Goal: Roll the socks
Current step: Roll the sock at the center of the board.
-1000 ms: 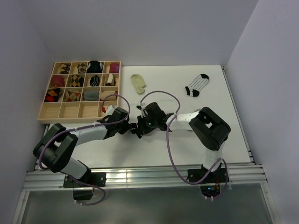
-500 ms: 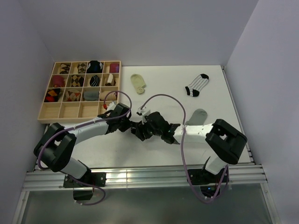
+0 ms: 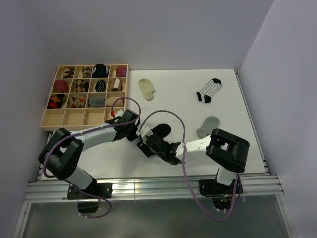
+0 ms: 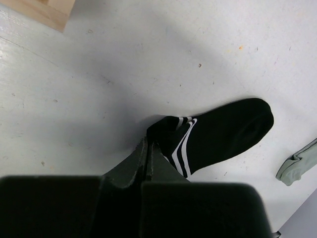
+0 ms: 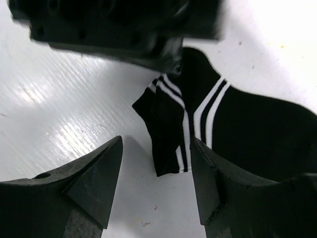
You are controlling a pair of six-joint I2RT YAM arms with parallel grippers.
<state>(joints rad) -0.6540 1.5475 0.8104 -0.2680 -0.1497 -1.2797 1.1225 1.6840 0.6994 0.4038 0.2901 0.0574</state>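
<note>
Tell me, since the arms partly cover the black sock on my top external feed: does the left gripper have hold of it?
Observer: Yes, the left wrist view shows the left gripper shut on the black sock's striped cuff.
Operator: And the right one?
Observer: The right gripper is open, its fingers either side of the cuff's folded end, not gripping.
Operator: Is the sock rolled?
Observer: No; only the cuff is folded over, and the foot lies flat.
</note>
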